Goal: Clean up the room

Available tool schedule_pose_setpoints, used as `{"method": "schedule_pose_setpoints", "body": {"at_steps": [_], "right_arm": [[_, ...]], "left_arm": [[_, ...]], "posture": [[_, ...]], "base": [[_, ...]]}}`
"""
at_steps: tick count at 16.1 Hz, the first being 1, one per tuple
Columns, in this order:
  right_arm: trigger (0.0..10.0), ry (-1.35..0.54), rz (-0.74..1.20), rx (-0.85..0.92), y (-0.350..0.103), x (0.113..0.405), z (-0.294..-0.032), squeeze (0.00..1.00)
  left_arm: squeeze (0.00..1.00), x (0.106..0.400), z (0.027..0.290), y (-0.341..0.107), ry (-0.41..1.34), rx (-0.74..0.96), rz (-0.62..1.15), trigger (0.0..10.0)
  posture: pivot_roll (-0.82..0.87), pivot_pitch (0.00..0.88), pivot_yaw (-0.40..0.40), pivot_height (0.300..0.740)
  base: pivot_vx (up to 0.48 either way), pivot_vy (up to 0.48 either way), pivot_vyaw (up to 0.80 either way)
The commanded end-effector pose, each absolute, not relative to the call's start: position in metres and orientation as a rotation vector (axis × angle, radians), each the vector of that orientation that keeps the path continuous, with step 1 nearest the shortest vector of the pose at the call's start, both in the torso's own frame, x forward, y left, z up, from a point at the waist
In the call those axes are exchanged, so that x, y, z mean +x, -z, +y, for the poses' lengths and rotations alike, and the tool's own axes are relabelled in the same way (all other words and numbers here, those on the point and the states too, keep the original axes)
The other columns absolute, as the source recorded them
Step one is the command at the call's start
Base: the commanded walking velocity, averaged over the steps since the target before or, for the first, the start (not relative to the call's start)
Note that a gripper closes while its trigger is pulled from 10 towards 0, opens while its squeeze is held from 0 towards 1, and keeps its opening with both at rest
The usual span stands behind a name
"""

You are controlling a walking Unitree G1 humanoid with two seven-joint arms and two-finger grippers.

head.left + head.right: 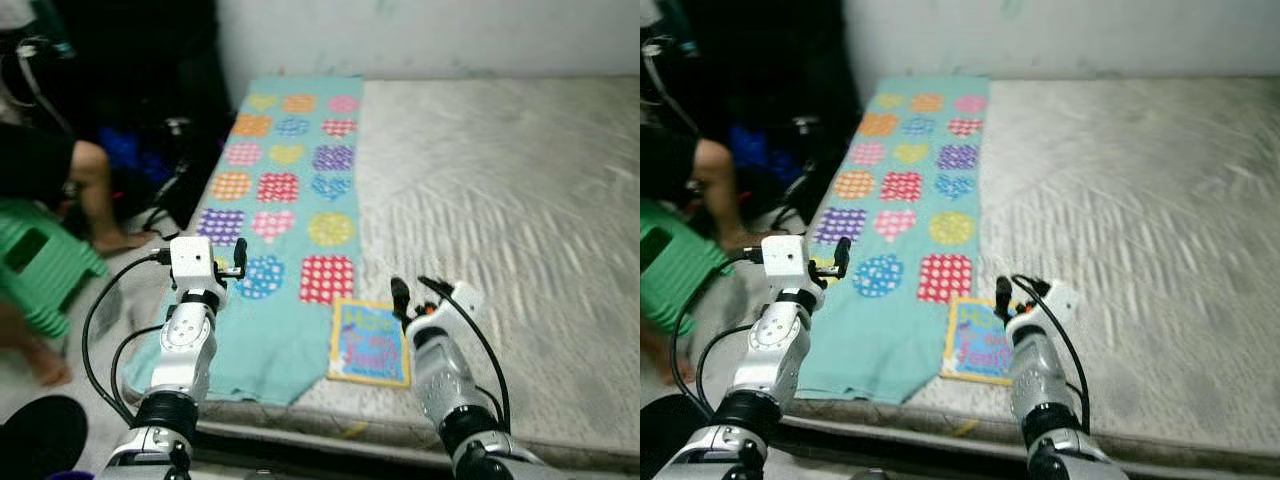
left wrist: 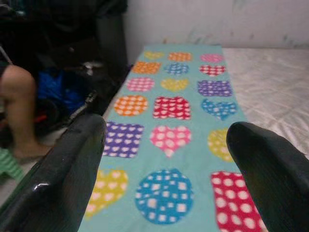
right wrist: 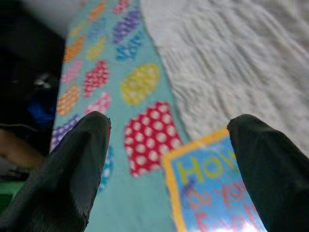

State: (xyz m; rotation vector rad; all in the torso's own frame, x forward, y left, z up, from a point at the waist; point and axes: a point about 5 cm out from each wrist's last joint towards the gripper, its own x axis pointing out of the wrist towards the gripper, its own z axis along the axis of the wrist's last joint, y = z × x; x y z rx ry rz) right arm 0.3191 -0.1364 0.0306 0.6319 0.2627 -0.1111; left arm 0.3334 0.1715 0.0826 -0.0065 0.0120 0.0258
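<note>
The wide grey mattress [image 1: 500, 190] lies bare to the right and ahead, open room for either arm. The heart-patterned blanket [image 1: 290, 190] lies flat along its left edge, and a picture book [image 1: 370, 343] lies flat near the front edge. Left of the bed, a green stool [image 1: 40, 265], a person's legs [image 1: 95, 190] and dark clutter crowd the floor

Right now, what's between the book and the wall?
In the left eye view, the heart blanket and bare mattress lie between the book and the wall.
</note>
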Motion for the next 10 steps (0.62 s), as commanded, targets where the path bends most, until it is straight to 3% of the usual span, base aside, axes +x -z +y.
{"method": "schedule_pose_setpoints", "body": {"at_steps": [1,6,7,9,10], "right_arm": [[10.0,-0.29,-0.126,0.358,-0.142,0.37,-0.09,0.0],[10.0,-0.342,-0.158,0.397,-0.133,0.363,-0.097,0.0],[10.0,-0.166,-0.219,0.068,-0.134,0.363,-0.126,0.0],[10.0,-0.077,-0.262,0.06,-0.138,0.363,-0.138,0.0],[10.0,0.004,-0.388,0.052,-0.15,0.359,-0.15,0.0]], "left_arm": [[0.0,0.331,0.179,-0.077,-0.036,0.028,0.032,10.0],[0.0,0.326,0.184,-0.064,-0.015,-0.146,0.108,10.0],[0.0,0.329,0.183,-0.065,-0.016,-0.177,0.112,10.0],[0.0,0.331,0.181,-0.067,-0.013,-0.179,0.111,10.0],[0.0,0.333,0.178,-0.067,0.001,-0.189,0.117,10.0]], "posture": [[-0.05,0.0,0.085,0.74],[-0.04,0.0,0.091,0.74],[-0.04,0.0,0.104,0.74],[-0.05,0.0,0.116,0.74],[-0.06,0.0,0.129,0.74]], "base": [[0.0,0.0,0.0],[0.0,0.0,0.0],[0.0,0.0,0.0],[0.0,0.0,0.0],[0.0,0.0,0.0]]}}
